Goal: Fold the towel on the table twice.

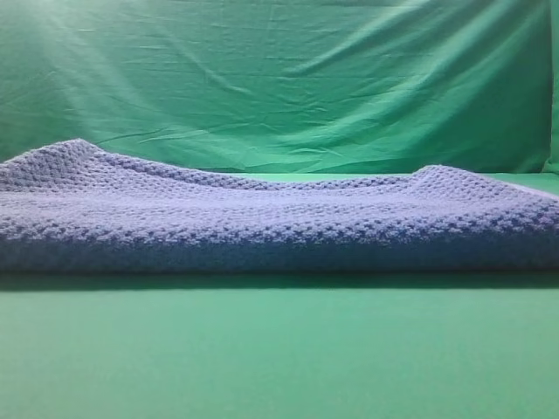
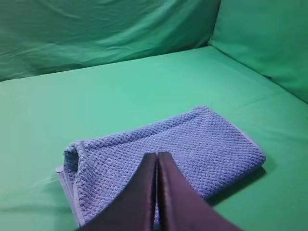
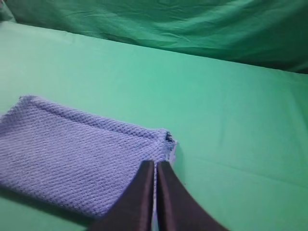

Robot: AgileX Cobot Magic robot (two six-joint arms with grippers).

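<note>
Lying folded on bright green smooth surface (image 2: 120, 91): blue-grey waffle-knit towel (image 2: 192, 149), layered rectangle with thin pale edge along sides. Exterior view: towel (image 1: 279, 218) spans whole width, near edge doubled over, shadow beneath. Left pincer (image 2: 157, 159) clenched, dark fingers pressed together, tips above middle of towel; whether cloth pinched, cannot tell. Right pincer (image 3: 155, 166) likewise clenched, tips at towel's (image 3: 72, 154) corner where layers fray open. Wrinkled green backdrop cloth (image 1: 279, 78) hangs behind surface.
</note>
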